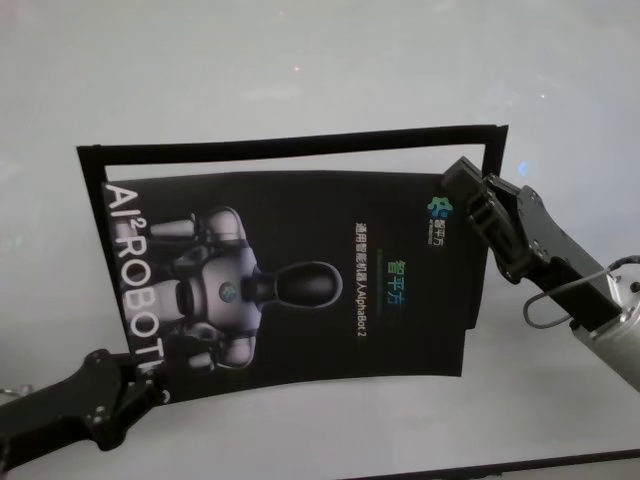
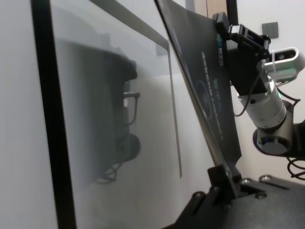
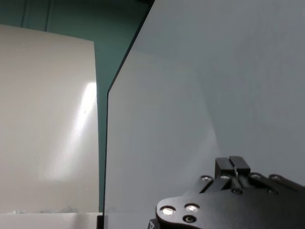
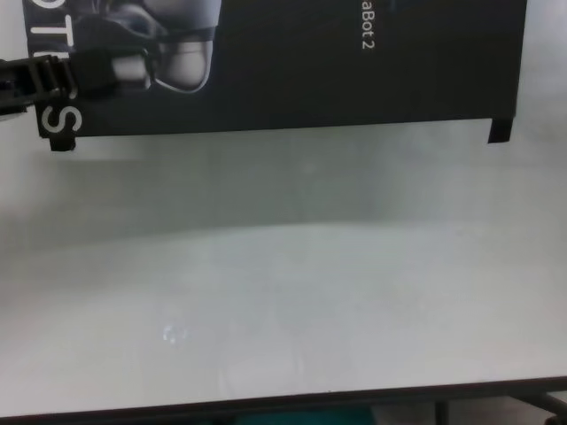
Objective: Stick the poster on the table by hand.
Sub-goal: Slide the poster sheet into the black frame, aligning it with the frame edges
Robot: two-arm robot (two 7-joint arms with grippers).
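We see the white surface (image 1: 300, 60) spread under everything, marked with black tape strips (image 1: 300, 143). Above it the poster (image 1: 300, 270) hangs lifted between both arms. Our right gripper (image 1: 462, 192) pinches the poster's far right corner with fingers closed on it. Our left gripper (image 1: 150, 385) clamps the near left corner, fingers pressed onto the sheet.

Black poster (image 1: 300, 270) with big white letters "AI² ROBOTICS" along its left edge, small white text ending "AlphaBot 2" near the middle
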